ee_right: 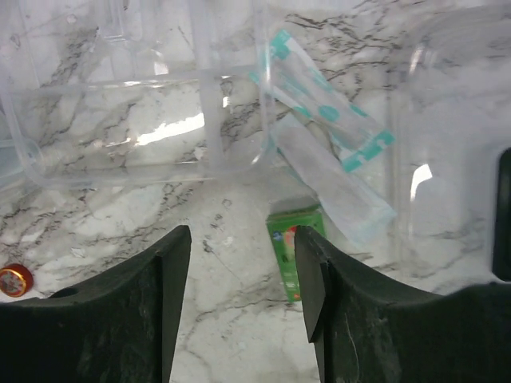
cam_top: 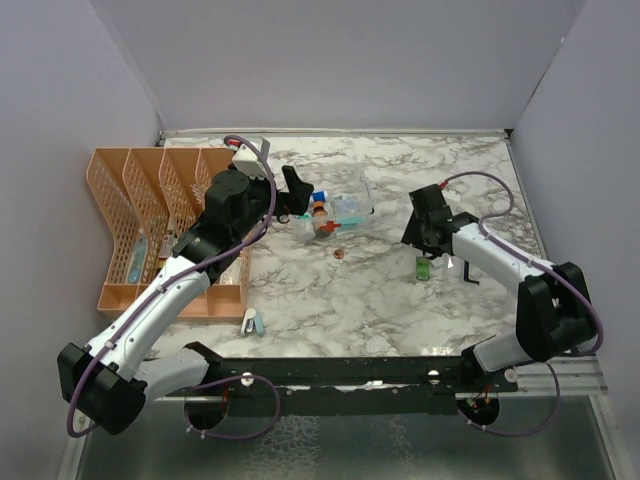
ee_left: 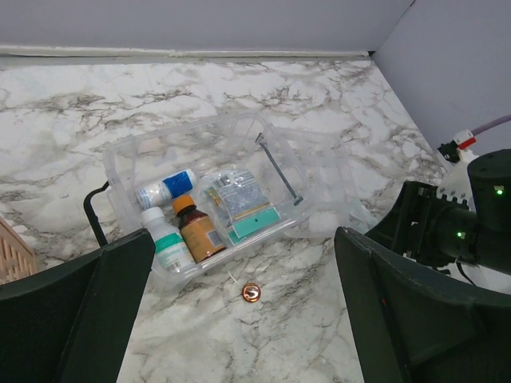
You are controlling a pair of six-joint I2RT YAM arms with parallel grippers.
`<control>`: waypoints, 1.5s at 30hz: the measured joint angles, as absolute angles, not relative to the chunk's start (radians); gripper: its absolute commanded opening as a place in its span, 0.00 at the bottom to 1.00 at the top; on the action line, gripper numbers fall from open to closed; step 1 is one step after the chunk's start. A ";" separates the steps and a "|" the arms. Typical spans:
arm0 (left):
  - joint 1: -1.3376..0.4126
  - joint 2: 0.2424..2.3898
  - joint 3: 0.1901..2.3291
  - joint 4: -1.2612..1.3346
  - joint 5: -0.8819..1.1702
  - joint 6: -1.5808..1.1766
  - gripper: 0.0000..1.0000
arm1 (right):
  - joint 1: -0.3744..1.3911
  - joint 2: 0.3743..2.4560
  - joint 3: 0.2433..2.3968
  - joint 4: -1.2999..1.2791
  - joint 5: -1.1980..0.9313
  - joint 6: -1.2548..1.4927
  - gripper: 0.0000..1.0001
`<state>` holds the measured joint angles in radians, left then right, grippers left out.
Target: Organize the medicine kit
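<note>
The medicine kit is a clear box lying open at mid-table. In the left wrist view the kit holds a blue-capped bottle, a white bottle, a brown bottle and foil packets. My left gripper hangs wide open just left of the kit, holding nothing. To the right of the kit my right gripper is open and empty above the table. A small green box lies partly behind its right finger. Teal-printed bandage packets lie between two pieces of clear plastic.
An orange lattice organizer stands at the left edge. A copper-coloured round piece lies in front of the kit. A small white item sits near the front edge. A thin black piece lies beside the right arm.
</note>
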<state>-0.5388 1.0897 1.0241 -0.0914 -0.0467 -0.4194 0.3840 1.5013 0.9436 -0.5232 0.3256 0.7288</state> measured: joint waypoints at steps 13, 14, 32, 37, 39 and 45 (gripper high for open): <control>-0.539 1.082 0.936 -0.014 -0.053 -0.490 0.98 | 0.371 1.421 0.852 -0.607 0.365 0.739 0.62; -0.539 1.082 0.935 -0.013 -0.054 -0.493 0.98 | 0.371 1.423 0.851 -0.607 0.360 0.739 0.62; -0.539 1.076 0.926 0.007 -0.058 -0.522 0.96 | 0.371 1.531 0.828 -0.592 0.269 0.703 0.48; -0.539 1.076 0.921 0.012 -0.058 -0.523 0.96 | 0.371 1.540 0.831 -0.565 0.270 0.679 0.45; -0.539 1.076 0.919 0.012 -0.058 -0.526 0.96 | 0.371 1.544 0.831 -0.551 0.270 0.670 0.41; -0.539 1.076 0.918 0.015 -0.060 -0.529 0.96 | 0.371 1.547 0.832 -0.525 0.270 0.655 0.34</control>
<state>-0.5388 1.0763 0.9180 0.0147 -0.0597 -0.5289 0.3710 1.5467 0.8318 -0.5255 0.2695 0.6552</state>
